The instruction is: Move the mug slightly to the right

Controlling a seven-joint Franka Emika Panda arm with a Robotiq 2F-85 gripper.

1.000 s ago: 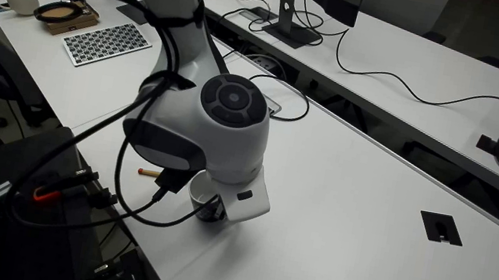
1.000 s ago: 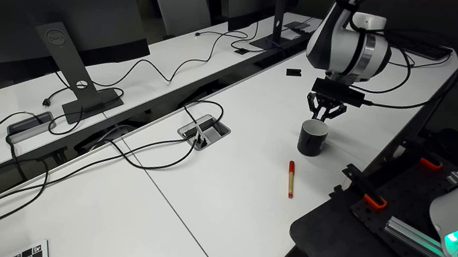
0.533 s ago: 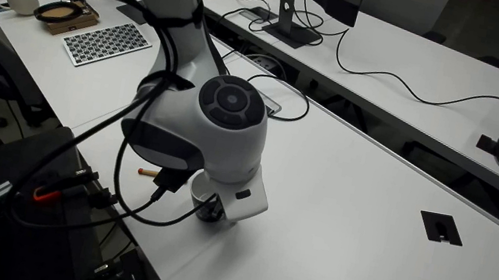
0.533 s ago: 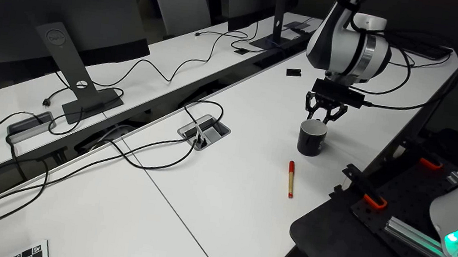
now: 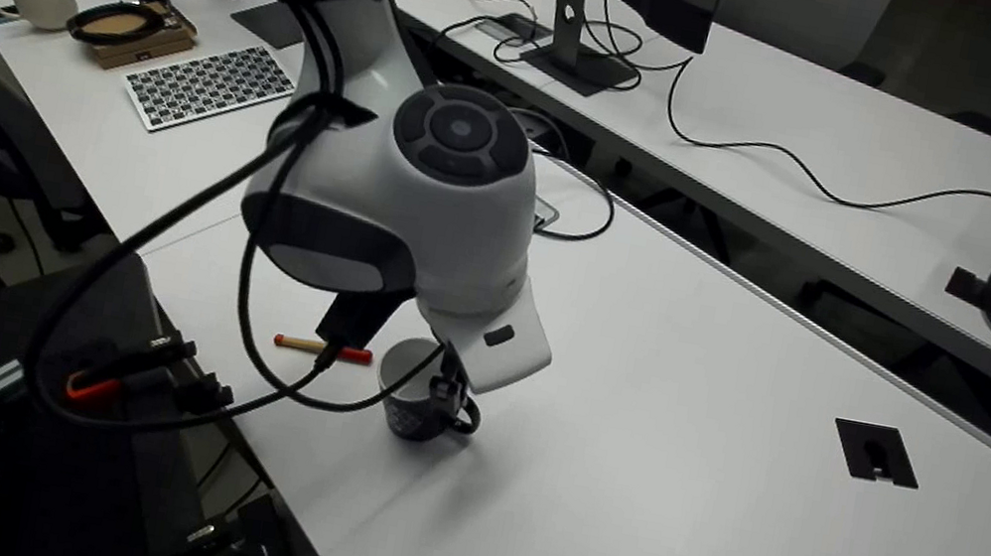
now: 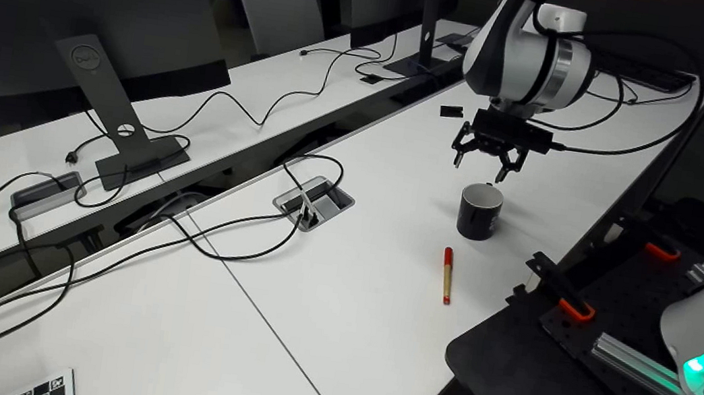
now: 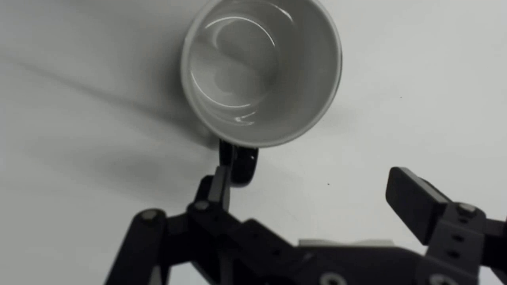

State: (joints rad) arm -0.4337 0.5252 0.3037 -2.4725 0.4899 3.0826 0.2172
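The dark mug (image 6: 478,217) stands upright on the white table (image 6: 344,305). Its pale inside (image 7: 257,71) faces the camera in the wrist view, with the black handle (image 7: 244,166) pointing toward the gripper. In an exterior view the mug (image 5: 407,417) is partly covered by the arm and a cable, and the handle loop shows on its right. My gripper (image 6: 479,169) is open and hangs just above and behind the mug, on the handle side. In the wrist view the gripper (image 7: 309,169) has its fingers spread wide with nothing between them; the left fingertip overlaps the handle's edge.
A red and tan marker (image 6: 447,275) lies near the mug. Farther off are a table socket box (image 6: 314,203) with cables, a black plate (image 5: 877,453), a keyboard (image 5: 211,84) and a pale cup (image 5: 43,1). Black clamps (image 6: 561,286) sit along the table's edge.
A second ago the fingers were close together at the mug's handle. They have since spread wide, and the gripper has risen off the mug. The mug has shifted only a touch.
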